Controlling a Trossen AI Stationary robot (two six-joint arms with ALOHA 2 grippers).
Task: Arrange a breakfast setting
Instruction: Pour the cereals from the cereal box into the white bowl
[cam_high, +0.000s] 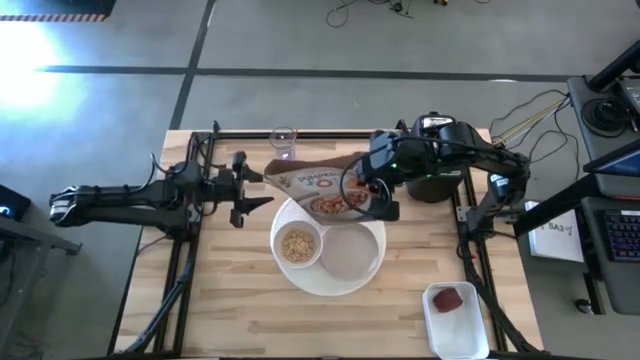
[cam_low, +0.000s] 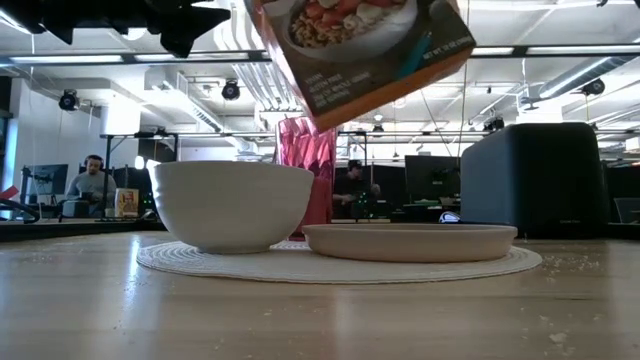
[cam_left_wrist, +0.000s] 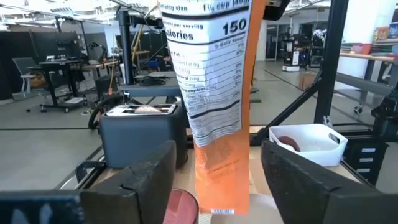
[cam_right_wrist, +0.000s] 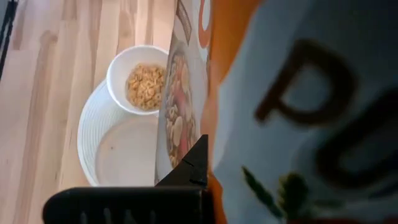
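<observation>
An orange-and-white cereal box hangs tilted over the white bowl, which holds cereal, and the grey plate. Both rest on the round white placemat. My right gripper is shut on the box's right end. My left gripper is open at the box's left end. In the left wrist view its fingers stand on either side of the box's narrow panel with gaps. The pink-red tumbler stands at the far edge. My right gripper pinches the cereal box between its two fingers at the end toward the table's right, slanting down from the right. One dark finger lies against a printed face. The box is lifted clear and tilted, its lower corner above the bowl.
The black toaster sits at the far right under my right arm. A white tub with a red fruit lies at the near right. Bare wood shows to the near left. People sit in the room beyond the table.
</observation>
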